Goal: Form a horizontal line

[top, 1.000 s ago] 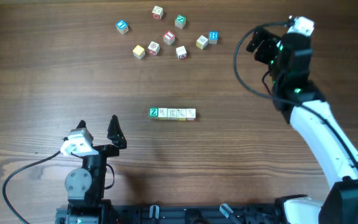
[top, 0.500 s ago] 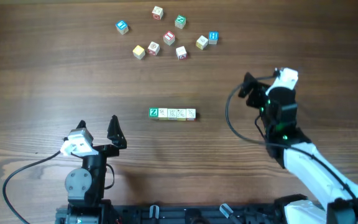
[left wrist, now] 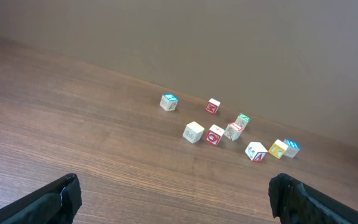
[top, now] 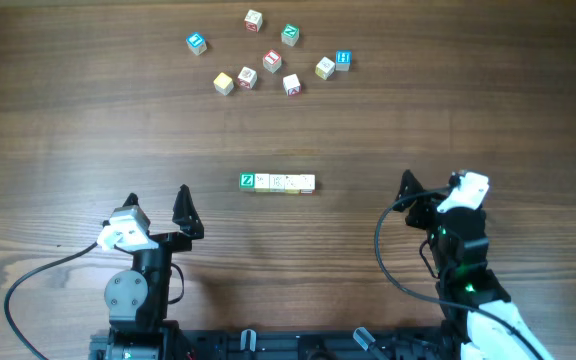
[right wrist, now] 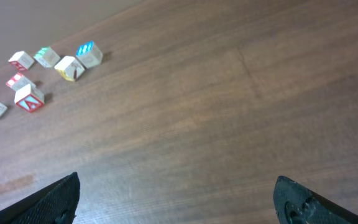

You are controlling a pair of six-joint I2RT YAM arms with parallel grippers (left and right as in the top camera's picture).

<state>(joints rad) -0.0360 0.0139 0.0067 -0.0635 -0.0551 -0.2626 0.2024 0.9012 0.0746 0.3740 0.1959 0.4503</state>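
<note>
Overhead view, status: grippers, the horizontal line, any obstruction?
Left gripper open, empty. Right gripper open, empty, off to the row's right. Horizontal line formed mid-table. Loose cubes far side, nothing obstructing.

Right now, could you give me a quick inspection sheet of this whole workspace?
Surface: table, brown wood.
Job's things: row of cubes, straight and horizontal, green Z cube at its left end.
Clutter: nine loose cubes scattered at the far side, apart from the row.
Hands: left hand and right hand both open, holding nothing, on the near side.
Cables: left cable and right cable, black, loop beside the arms.
Surroundings: plain wall beyond the table.
</note>
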